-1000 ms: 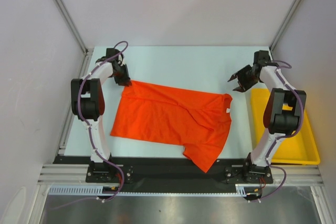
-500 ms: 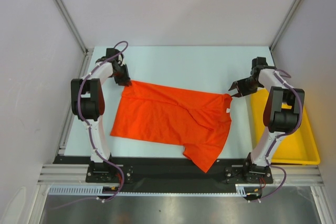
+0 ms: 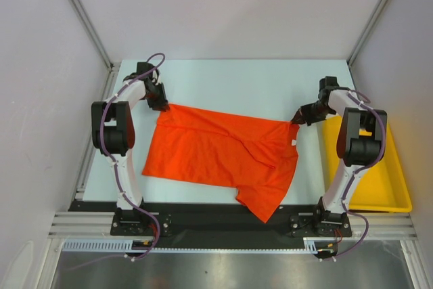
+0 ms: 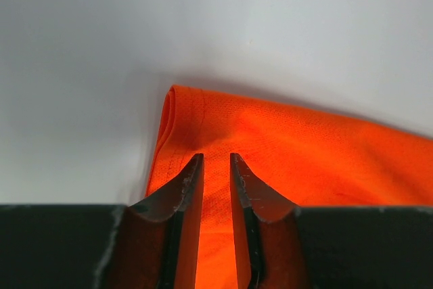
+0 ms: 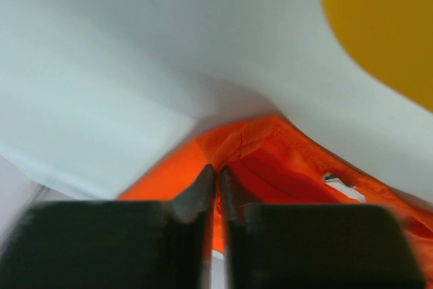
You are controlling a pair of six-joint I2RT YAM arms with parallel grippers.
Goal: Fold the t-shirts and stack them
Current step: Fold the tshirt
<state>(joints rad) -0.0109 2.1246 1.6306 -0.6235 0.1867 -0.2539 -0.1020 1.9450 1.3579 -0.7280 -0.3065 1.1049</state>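
Orange-red t-shirt (image 3: 216, 150): long axis left–right on table (image 3: 230, 82); left jaws slightly open over far-left corner, right jaws nip far-right corner.

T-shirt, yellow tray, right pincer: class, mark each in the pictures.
t-shirt (image 3: 216, 150), top view, middle of its body.
yellow tray (image 3: 394, 184), top view, bare floor.
right pincer (image 5: 215, 171), right wrist view, between its fingertips.

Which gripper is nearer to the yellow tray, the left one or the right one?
Right. The right gripper is at the shirt's collar corner, just beside the tray's far corner. The left gripper is at the shirt's opposite far corner, across the table.
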